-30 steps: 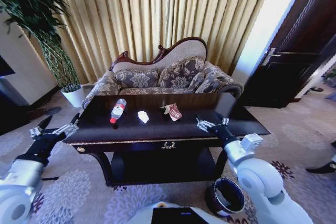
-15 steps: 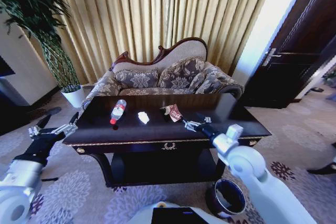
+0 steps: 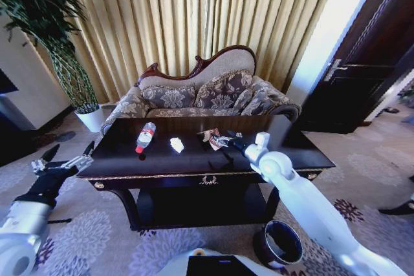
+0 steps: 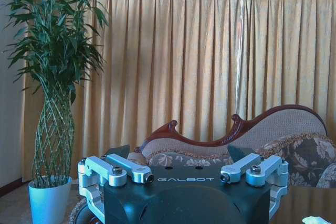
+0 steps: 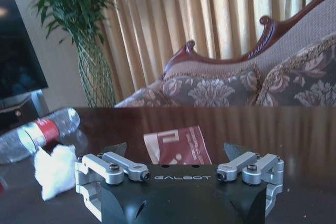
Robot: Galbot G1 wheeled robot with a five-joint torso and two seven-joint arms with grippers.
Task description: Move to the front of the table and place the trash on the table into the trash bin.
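Here we are at the front of the table (image 3: 162,167), and the right arm is stretched far out over the glossy top, its right pincer (image 3: 218,140) spread wide and released, hovering right at the red-and-white wrapper (image 3: 211,138) near the middle of the table. From the right wrist view that wrapper (image 5: 177,146) lies just ahead of the parted jaws, flat on the dark wood. It looks light and crinkly, soft enough to fold under a squeeze, so a pinch across its raised, crumpled edge seems the sensible hold; on a surface this polished it may well skate away from a finger that nudges it first. To its left sits the crumpled white paper (image 3: 176,143), featherweight and squashy, easy to take anywhere. Further left lies the clear plastic bottle (image 3: 145,136) on its side, red label showing, likely empty, light, smooth and ready to roll, best gripped across the body. The trash bin (image 3: 279,242) waits on the carpet at the near right, beside the table leg. The left arm is held up off the table's left end, its left pincer (image 3: 60,163) also spread, holding nothing.
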